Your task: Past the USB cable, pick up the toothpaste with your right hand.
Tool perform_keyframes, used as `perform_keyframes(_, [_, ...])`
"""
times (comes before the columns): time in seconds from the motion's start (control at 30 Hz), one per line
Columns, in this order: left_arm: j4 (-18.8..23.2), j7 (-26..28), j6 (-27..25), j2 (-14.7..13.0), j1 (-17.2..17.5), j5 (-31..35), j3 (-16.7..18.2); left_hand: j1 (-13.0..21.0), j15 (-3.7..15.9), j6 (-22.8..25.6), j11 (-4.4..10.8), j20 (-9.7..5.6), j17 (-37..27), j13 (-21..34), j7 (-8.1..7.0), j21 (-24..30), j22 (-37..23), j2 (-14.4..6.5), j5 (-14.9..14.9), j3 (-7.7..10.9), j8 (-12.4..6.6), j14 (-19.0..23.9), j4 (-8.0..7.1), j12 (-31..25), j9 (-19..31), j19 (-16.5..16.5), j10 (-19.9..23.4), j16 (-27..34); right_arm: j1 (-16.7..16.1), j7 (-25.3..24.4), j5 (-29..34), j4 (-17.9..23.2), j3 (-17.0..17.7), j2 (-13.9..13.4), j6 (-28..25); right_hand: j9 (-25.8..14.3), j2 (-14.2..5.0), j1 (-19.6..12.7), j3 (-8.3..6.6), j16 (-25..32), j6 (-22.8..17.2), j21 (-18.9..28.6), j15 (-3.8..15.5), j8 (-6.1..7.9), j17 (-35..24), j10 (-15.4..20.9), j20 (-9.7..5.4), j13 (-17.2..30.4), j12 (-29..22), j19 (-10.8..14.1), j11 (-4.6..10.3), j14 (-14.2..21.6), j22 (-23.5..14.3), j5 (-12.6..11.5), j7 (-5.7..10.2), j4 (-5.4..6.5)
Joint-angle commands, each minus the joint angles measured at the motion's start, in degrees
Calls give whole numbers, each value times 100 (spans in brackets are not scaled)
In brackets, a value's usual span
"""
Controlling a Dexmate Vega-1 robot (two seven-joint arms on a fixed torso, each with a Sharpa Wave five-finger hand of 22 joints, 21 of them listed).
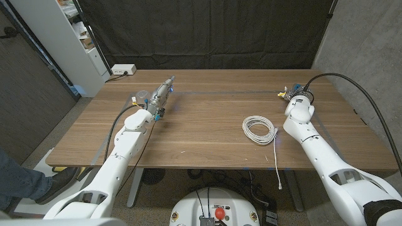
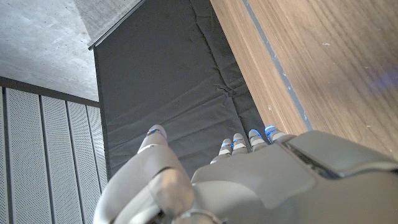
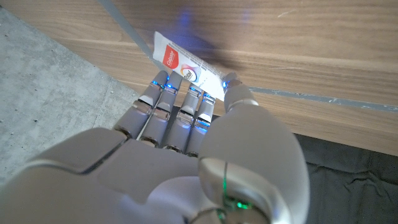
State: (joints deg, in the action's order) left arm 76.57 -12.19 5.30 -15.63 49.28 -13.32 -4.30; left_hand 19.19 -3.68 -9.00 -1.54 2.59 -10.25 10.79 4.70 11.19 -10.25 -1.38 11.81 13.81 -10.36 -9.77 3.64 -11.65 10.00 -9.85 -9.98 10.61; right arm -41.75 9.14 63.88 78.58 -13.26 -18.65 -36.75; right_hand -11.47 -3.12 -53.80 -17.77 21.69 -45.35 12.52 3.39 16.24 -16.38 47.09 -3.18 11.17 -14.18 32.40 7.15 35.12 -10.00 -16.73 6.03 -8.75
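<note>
Right wrist view: right hand [image 3: 186, 124] grips toothpaste [image 3: 186, 62] above table edge [image 3: 93, 59].

White-shelled arms, grey robot hand [image 3: 186, 155], blue-lit fingertips [image 3: 160, 81]

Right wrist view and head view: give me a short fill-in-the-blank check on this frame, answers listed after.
1. The right robot hand has its fingers closed on the ____.
2. The white USB cable lies mostly ____ on the table.
3. One end of the cable hangs over the table's ____ edge.
4. The left robot hand holds ____.

Missing words: toothpaste; coiled; front; nothing
</note>
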Motion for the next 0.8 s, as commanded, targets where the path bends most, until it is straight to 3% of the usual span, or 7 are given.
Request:
perform_keyframes(0.03, [91,-47,57,-36,76,-44,29,-16,-33,5,-42,24,-18,16,18,9,-9,-54,-7,11,-38,-453,27,-13,19,-568,-356,15,-157,258,222,501,57,-18,-130,-6,4,-93,47,39,-37,12,557,-14,-24,20,-251,23,17,31,9,21,-31,22,-4,-6])
perform_keyframes(0.17, [97,-49,77,-40,95,-49,31,-17,-31,6,-49,23,-18,16,24,8,-9,-55,-7,10,-38,-455,30,-12,19,-570,-358,14,-197,320,307,634,80,-15,-153,-7,-2,-102,61,35,-49,11,560,-20,-19,64,-252,25,9,31,-35,29,-32,32,-2,3])
perform_keyframes(0.3, [106,-68,83,-36,104,-75,34,-18,-30,7,-44,23,-18,16,24,9,-9,-57,-7,9,-38,-453,32,-14,19,-568,-354,15,-228,372,391,745,103,-19,-157,-8,-4,-107,70,26,-59,9,561,-27,-7,52,-250,26,24,30,13,42,-32,40,3,12])
perform_keyframes(0.4, [108,-92,94,-39,103,-85,27,-18,-31,8,-42,23,-18,16,21,9,-9,-58,-7,9,-38,-453,33,-14,19,-569,-353,15,-251,411,446,823,124,-19,-154,-9,-10,-118,85,29,-65,7,563,-34,-9,51,-248,26,33,29,-75,48,-32,49,-2,17])
perform_keyframes(0.5, [125,-95,87,-50,105,-82,22,-19,-32,12,-42,22,-18,16,24,9,-9,-59,-7,8,-39,-454,34,-14,19,-569,-353,15,-274,435,507,890,139,-12,-154,-10,-11,-125,91,19,-73,5,568,-40,3,63,-249,27,37,26,-8,60,-32,55,-14,23])
perform_keyframes(0.7, [125,-99,104,-51,107,-78,12,-19,-31,12,-53,21,-18,16,20,10,-9,-62,-8,8,-39,-455,38,-12,19,-568,-359,14,-325,478,590,1031,196,4,-134,-11,-18,-129,111,12,-68,-1,563,-56,2,30,-244,28,61,13,-50,49,-32,67,-9,34])
perform_keyframes(0.8, [79,-130,141,-39,86,-97,7,-19,-31,15,-47,18,-18,16,20,11,-9,-63,-8,8,-40,-453,39,-13,19,-566,-356,15,-357,460,619,1108,228,25,-111,-12,-26,-136,123,12,-72,-1,554,-63,2,49,-240,30,61,15,3,55,-32,75,-1,40])
